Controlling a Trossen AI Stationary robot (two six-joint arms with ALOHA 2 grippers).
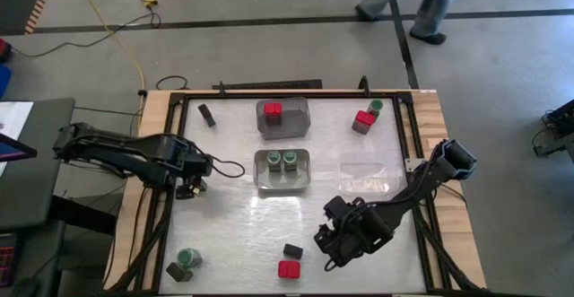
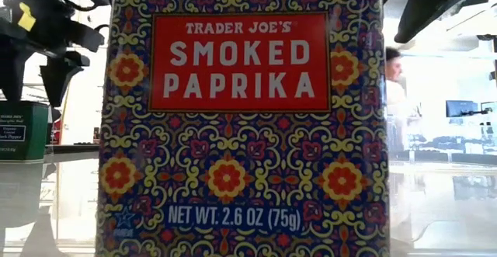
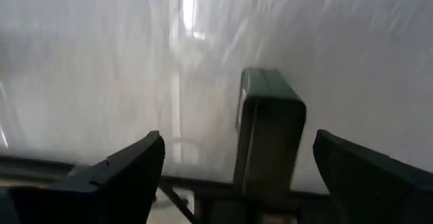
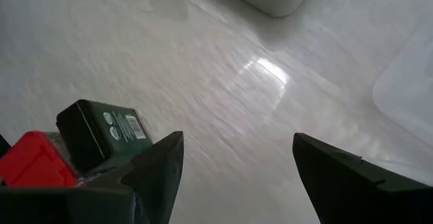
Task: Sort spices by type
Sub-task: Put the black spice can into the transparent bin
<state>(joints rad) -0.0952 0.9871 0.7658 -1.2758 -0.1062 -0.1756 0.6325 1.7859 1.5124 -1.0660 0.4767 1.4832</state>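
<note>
Glossy white tabletop [image 1: 233,234] mirrors light; clear plastic bins [image 1: 282,171]; printed, glossy smoked paprika tin [image 2: 241,117]; wooden table frame [image 1: 154,109].

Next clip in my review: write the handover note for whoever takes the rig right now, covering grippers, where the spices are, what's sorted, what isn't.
Left gripper: open, empty, at the table's left side, facing a dark tin.
Right gripper: open, empty, near the front, beside a loose dark tin and a red-topped container.
Done: one red-topped container in the far bin; two green-lidded jars in the middle bin.
Left to sort: a red-topped container and green-lidded jar at far right; a dark tin at far left; a jar and tin at front left; the front pair. The third bin is empty.
</note>
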